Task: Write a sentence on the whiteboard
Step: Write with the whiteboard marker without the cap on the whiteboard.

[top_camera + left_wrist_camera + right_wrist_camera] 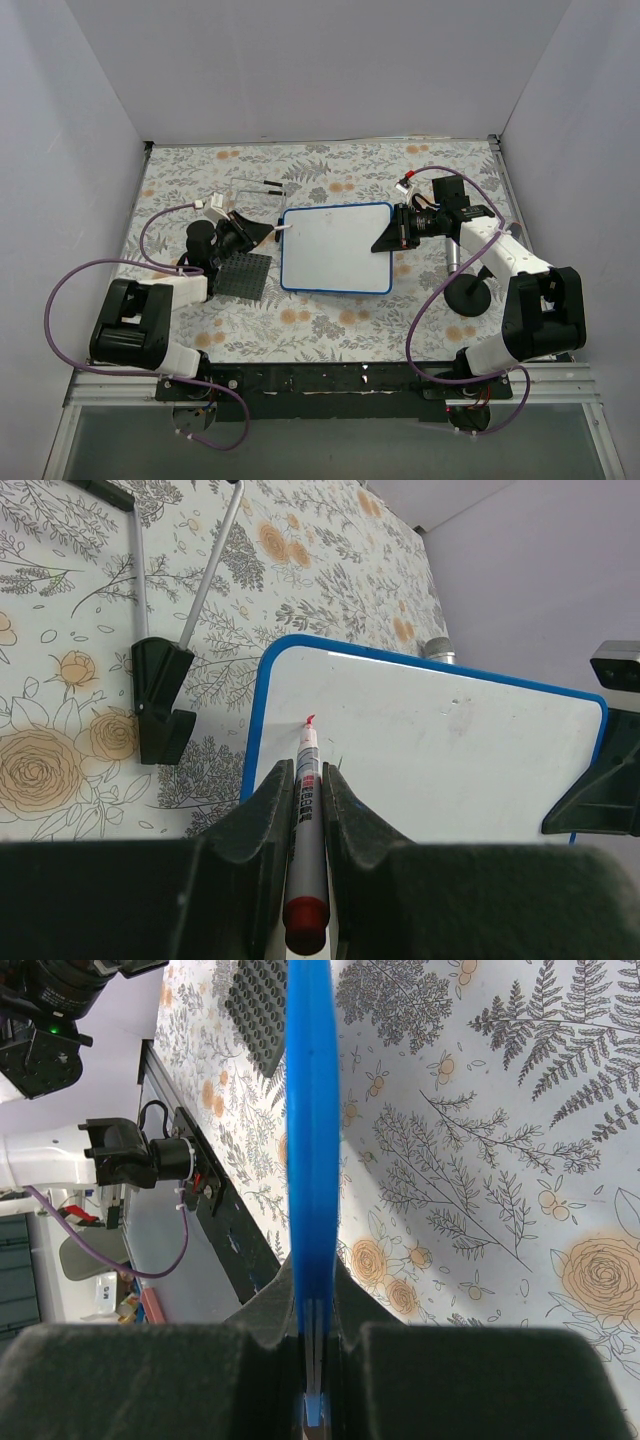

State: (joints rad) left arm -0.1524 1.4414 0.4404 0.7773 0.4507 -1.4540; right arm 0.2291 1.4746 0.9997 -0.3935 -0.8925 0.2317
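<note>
The whiteboard (335,250) is held up above mid-table, white with a blue rim. My left gripper (268,232) is shut on a red-capped marker (305,820), whose tip touches the board near its upper left corner. In the left wrist view the board (440,750) is blank apart from a small red stroke (310,718) at the tip; no lettering of the sentence shows. My right gripper (393,238) is shut on the board's right edge. In the right wrist view the blue rim (312,1110) runs edge-on between its jaws (312,1265).
A dark grey studded plate (243,275) lies left of the board, by the left arm. A metal wire stand with black grips (258,188) sits behind it. A black clip with metal rods (160,695) lies on the floral cloth. A black round stand (468,297) is by the right arm.
</note>
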